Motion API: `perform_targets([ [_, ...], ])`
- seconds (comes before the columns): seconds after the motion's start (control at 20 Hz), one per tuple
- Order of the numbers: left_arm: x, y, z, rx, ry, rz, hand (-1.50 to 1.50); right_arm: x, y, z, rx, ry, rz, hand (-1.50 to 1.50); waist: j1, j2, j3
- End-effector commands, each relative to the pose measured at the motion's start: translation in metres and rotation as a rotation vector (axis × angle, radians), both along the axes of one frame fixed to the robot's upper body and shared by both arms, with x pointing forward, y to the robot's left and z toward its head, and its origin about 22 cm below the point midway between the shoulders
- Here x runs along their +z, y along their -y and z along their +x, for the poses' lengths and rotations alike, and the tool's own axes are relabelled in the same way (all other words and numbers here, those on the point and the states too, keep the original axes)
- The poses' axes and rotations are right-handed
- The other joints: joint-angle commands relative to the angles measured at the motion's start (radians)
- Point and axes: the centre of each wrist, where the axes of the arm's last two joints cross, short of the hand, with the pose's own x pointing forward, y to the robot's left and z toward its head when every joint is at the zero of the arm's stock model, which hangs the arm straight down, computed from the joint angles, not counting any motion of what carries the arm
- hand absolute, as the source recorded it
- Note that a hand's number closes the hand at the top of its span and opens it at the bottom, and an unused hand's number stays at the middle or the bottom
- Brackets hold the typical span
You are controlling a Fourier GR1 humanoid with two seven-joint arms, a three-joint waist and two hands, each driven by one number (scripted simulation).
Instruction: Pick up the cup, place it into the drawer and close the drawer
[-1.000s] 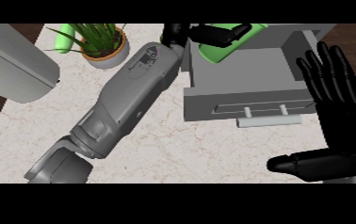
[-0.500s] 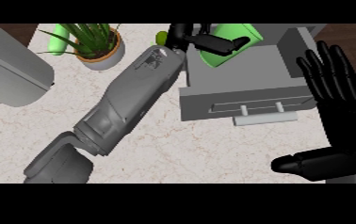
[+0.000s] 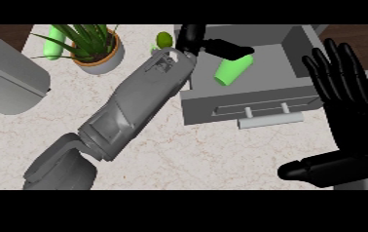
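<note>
The light green cylindrical cup (image 3: 233,70) lies on its side in the open grey drawer (image 3: 248,106). The left hand (image 3: 208,42) spreads just above it; the right hand (image 3: 338,77) rests open, right. A potted plant (image 3: 92,48) stands on the marbled bench (image 3: 208,153).

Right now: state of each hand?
Left hand: over the open drawer, above the green cup; grip cannot be told.
Right hand: open, resting at right edge.
</note>
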Motion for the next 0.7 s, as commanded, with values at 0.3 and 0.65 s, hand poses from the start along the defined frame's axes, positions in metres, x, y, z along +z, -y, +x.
perform_targets([
  [0.3,0.023,0.017,-0.012,-0.093,0.05,-0.23,-1.5,0.002,0.007,-0.004,0.043,-0.035,0.075,-1.5,0.037,-0.014,-0.001],
  [0.65,0.023,0.011,-0.013,-0.12,0.011,-0.347,-1.5,0.009,0.014,-0.01,0.062,-0.018,0.016,1.5,0.102,-0.026,-0.002],
])
